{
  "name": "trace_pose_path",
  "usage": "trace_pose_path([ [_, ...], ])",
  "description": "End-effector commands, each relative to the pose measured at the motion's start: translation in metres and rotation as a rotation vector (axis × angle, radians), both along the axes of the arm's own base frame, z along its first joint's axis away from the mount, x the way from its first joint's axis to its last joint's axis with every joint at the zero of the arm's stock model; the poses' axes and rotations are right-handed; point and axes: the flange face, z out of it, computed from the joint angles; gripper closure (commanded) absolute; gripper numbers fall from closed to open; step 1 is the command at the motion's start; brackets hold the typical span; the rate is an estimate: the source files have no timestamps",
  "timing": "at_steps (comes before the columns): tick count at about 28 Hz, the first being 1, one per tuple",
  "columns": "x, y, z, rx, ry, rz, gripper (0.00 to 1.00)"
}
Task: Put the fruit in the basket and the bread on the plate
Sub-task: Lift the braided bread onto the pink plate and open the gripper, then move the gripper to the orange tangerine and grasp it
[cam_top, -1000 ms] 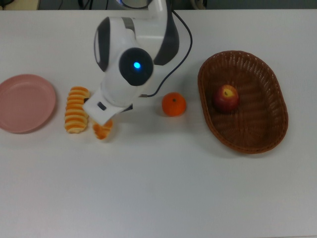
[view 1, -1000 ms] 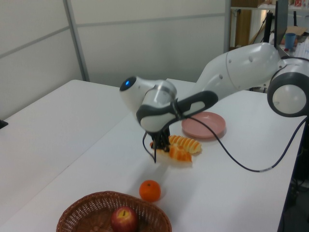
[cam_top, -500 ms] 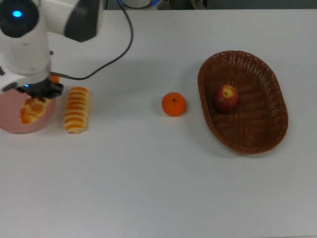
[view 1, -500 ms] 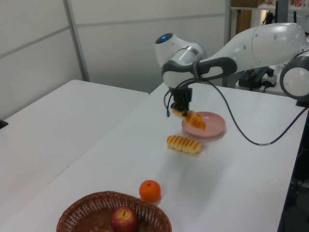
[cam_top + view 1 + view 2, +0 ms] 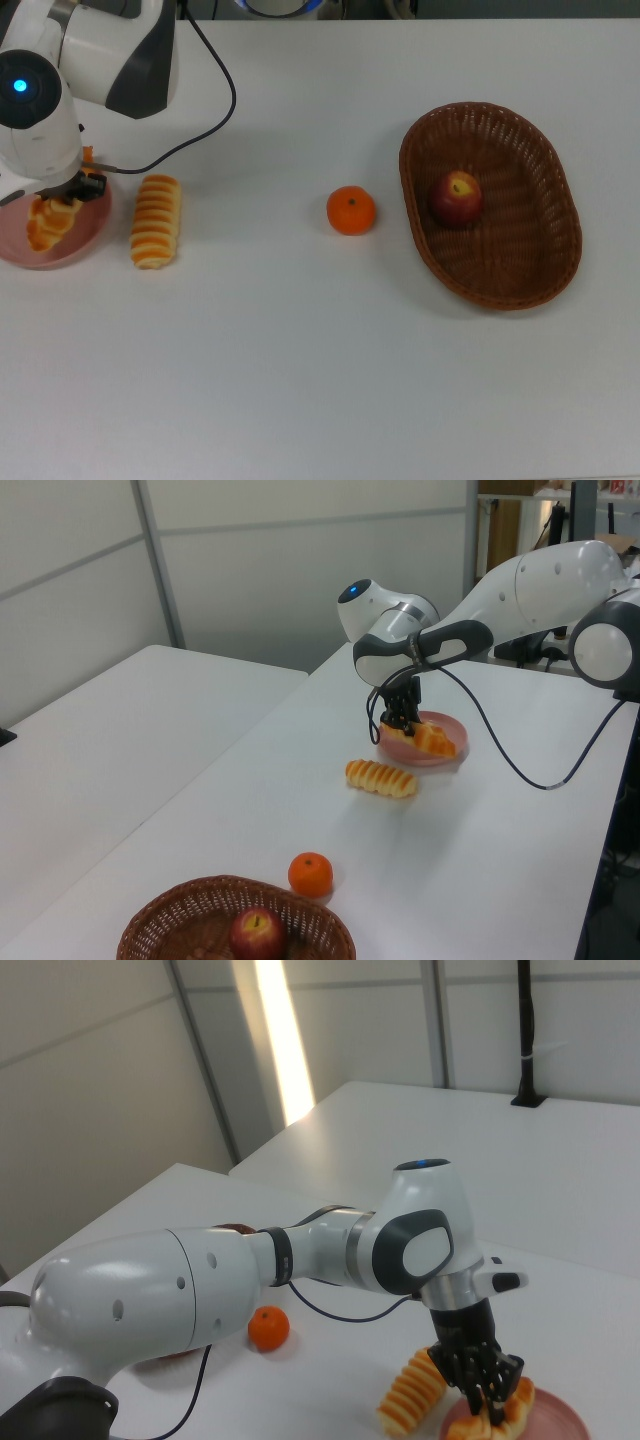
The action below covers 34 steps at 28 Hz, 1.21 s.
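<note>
Gripper of mine is opening around the twisted roll, low over the pink plate. Let go carelessly and it could roll off the rim. Count: two pastries, striped roll beside the plate; tangerine on the table, apple in the one basket.

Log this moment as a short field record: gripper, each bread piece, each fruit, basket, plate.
gripper: over the plate, at the twisted roll
twisted roll: on the plate
plate: pink, at the top view's left edge
striped roll: on the table beside the plate
apple: in the basket
basket: holds only the apple
tangerine: on the table, outside the basket
</note>
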Motion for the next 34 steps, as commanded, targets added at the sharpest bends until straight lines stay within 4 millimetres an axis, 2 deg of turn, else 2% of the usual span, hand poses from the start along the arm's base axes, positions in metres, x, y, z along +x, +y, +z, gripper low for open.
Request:
trace_pose_path([
  [1, -0.004, -0.005, 0.01, -0.002, -0.015, 0.03, 0.0],
  [6, -0.005, -0.002, 0.018, 0.056, -0.036, 0.018, 0.0],
  [7, -0.004, -0.002, 0.023, 0.062, -0.047, 0.014, 0.0],
  [8, -0.002, 0.0, 0.038, 0.07, -0.074, 0.009, 0.0],
  [12, 0.001, 0.019, 0.059, 0.096, -0.108, 0.016, 0.0],
  [13, 0.003, 0.033, 0.069, 0.115, -0.125, 0.023, 0.0],
  [16, 0.008, 0.076, 0.08, 0.137, -0.115, 0.072, 0.0],
  [17, 0.008, 0.088, 0.079, 0.14, -0.099, 0.086, 0.0],
  [18, 0.007, 0.114, 0.079, 0.144, -0.063, 0.112, 0.0],
  [20, 0.006, 0.143, 0.076, 0.148, -0.017, 0.143, 0.0],
  [21, 0.004, 0.173, 0.074, 0.149, 0.015, 0.177, 0.0],
  [25, 0.005, 0.222, 0.068, 0.15, 0.033, 0.243, 0.0],
  [26, 0.003, 0.246, 0.064, 0.152, 0.044, 0.276, 0.0],
  [34, -0.011, 0.328, 0.042, 0.182, 0.092, 0.36, 0.0],
])
